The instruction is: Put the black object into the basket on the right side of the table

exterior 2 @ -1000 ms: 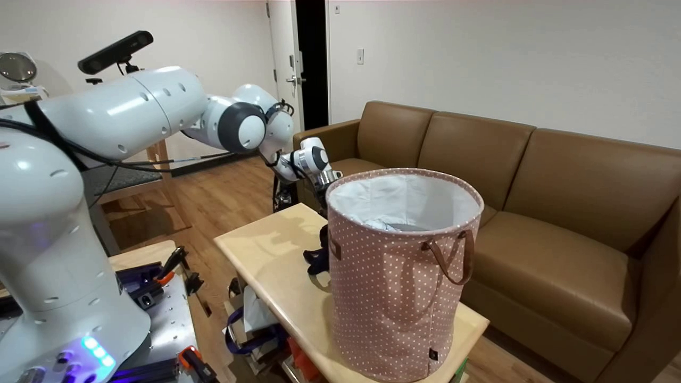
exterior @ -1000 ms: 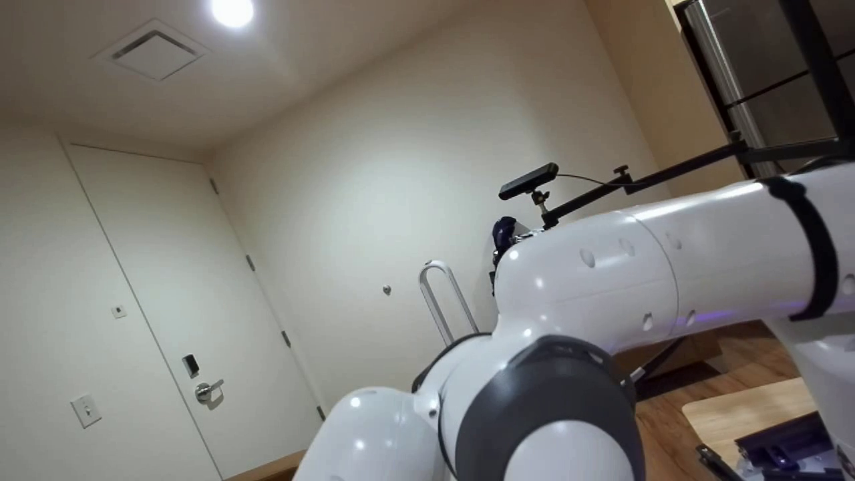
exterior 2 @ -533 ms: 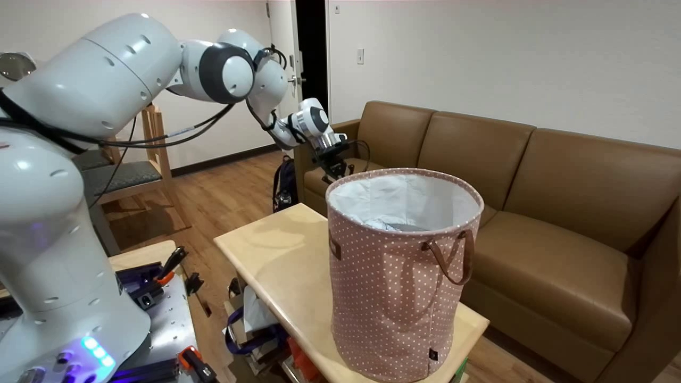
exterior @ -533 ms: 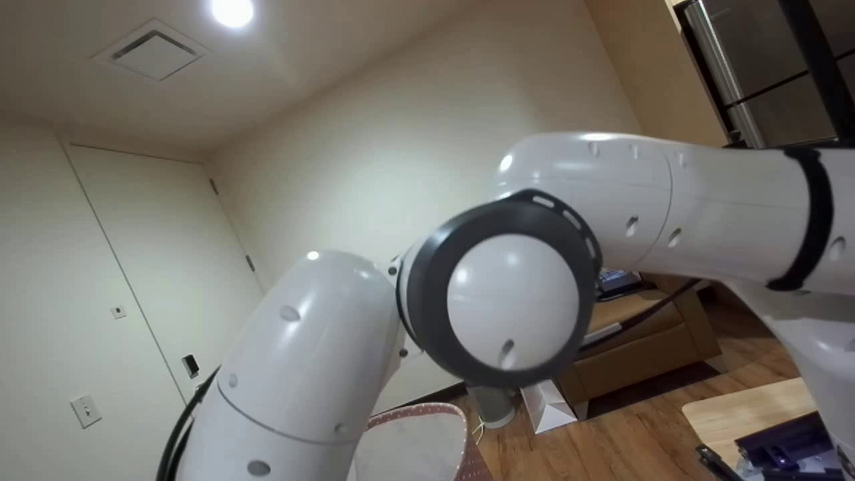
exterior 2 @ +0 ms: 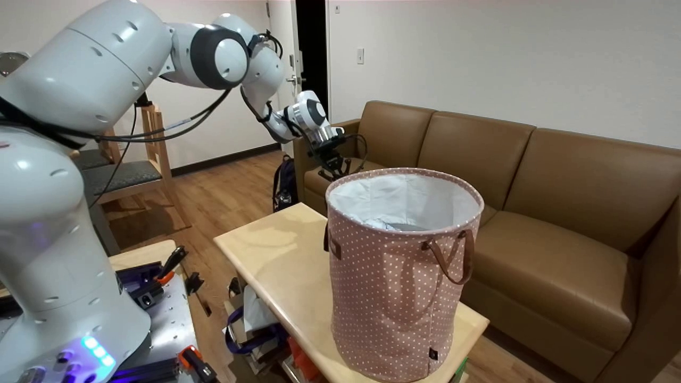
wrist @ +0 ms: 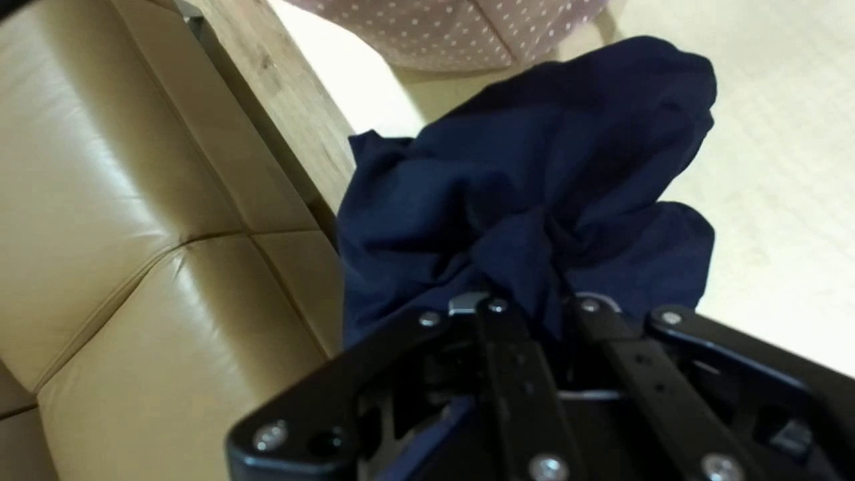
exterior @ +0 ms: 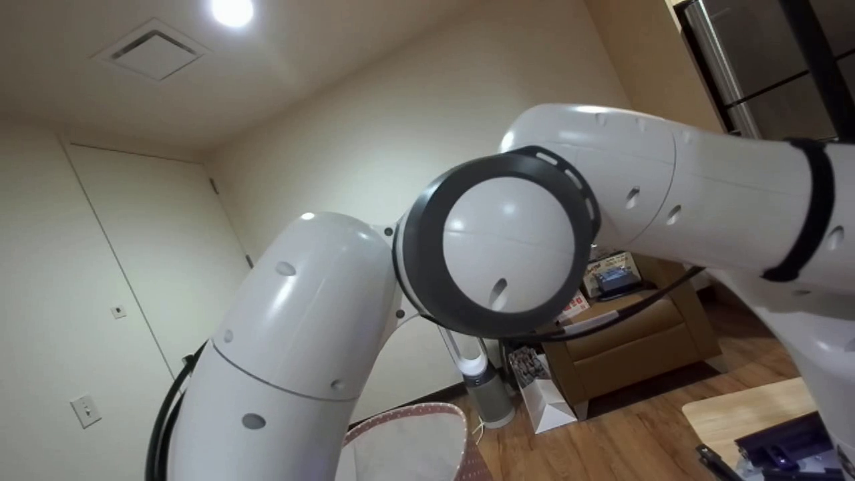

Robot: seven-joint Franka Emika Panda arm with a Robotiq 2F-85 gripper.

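My gripper [wrist: 551, 310] stands narrow, pinching the dark cloth [wrist: 528, 174]. In my wrist view the cloth overlaps a long edge of the table [wrist: 788, 200]; whether they touch, I can't tell. Farther along, near a corner, the basket [exterior 2: 393, 298] stands upright. The sofa [exterior 2: 542, 255] runs beyond that long edge.

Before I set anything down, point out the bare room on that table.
In an exterior view, the table shows bare wood between the basket and the end away from it. The basket fills most of the other end; near it, the gripper holds the dark cloth. That view hides the wood behind the basket.
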